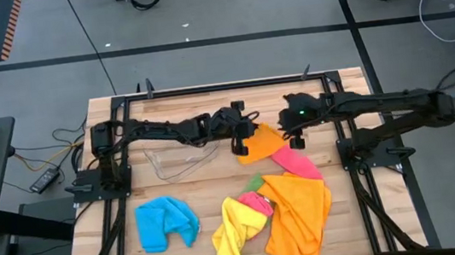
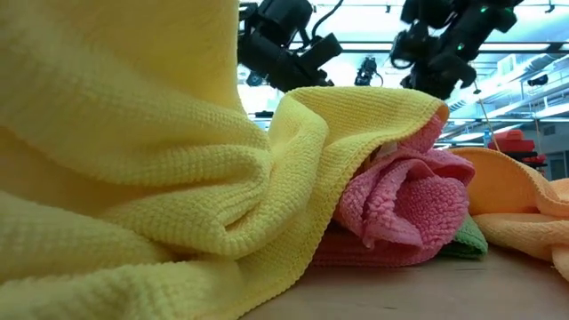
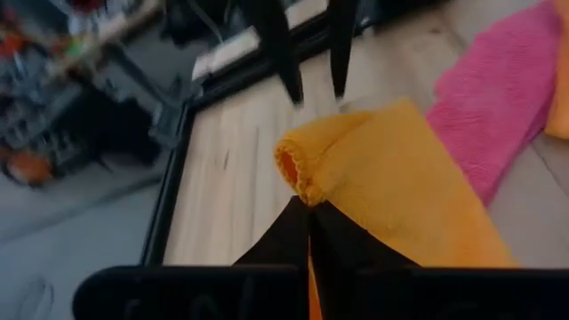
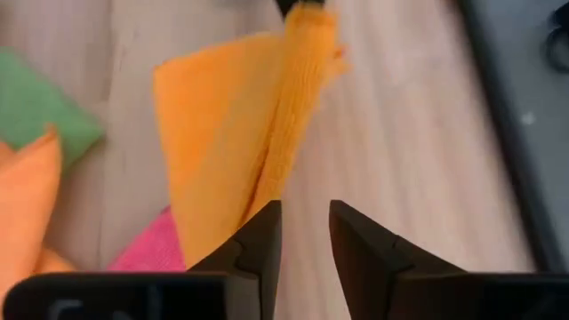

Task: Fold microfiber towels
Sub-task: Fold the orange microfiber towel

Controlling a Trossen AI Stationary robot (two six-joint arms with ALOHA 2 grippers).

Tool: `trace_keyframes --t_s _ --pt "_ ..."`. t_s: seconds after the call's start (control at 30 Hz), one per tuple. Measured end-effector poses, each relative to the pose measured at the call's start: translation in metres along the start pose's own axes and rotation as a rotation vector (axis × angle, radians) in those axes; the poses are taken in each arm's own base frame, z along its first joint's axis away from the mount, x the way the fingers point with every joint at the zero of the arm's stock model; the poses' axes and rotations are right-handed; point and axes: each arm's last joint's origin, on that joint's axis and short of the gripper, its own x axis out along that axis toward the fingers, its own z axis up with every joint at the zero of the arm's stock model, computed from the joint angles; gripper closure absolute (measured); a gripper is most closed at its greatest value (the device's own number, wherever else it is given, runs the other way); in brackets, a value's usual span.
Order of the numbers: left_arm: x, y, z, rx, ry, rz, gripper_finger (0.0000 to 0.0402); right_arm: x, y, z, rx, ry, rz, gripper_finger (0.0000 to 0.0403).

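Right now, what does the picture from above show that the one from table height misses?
Only from above: the blue towel, the clear tub, and the left pincer shut on a small orange towel, with the right pincer beside it. Only from table height: the ceiling lights. Both show the yellow towel, the pink towel and the big orange towel.

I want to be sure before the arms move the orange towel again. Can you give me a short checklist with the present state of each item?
1. Left gripper shut on the orange towel: ok.
2. Right gripper free of the cloth: ok, open, nothing between its fingers.
3. Towel fully lifted off the table: cannot tell.
4. Pink towel apart from the held one: not ok, they overlap in the high view.
5. Clear tub out of the way: ok, it lies to the side.
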Motion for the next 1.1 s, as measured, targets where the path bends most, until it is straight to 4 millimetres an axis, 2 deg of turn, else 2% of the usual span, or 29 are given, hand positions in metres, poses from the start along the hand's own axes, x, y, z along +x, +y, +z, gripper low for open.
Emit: trace_keyframes --t_s 0.13,0.4,0.67,0.9,1.1 --pt "-0.005 0.010 0.014 -0.048 0.065 -0.024 0.0394 -0.006 -0.003 -0.006 -0.017 -0.109 -0.041 0.0299" --pt "-0.015 0.015 0.031 -0.076 0.184 -0.035 0.0395 0.018 -0.006 -0.029 0.045 -0.238 -0.010 0.0299" --pt "-0.030 0.018 0.044 -0.049 0.332 -0.049 0.0391 0.030 0.002 -0.042 0.029 -0.315 0.102 0.0298" --pt "-0.041 0.013 0.055 -0.022 0.364 -0.078 0.0391 0.035 0.003 -0.044 0.026 -0.301 0.125 0.0298" --pt "-0.063 0.013 0.066 -0.020 0.356 -0.091 0.0395 0.053 0.005 -0.048 0.026 -0.216 0.148 0.0298"
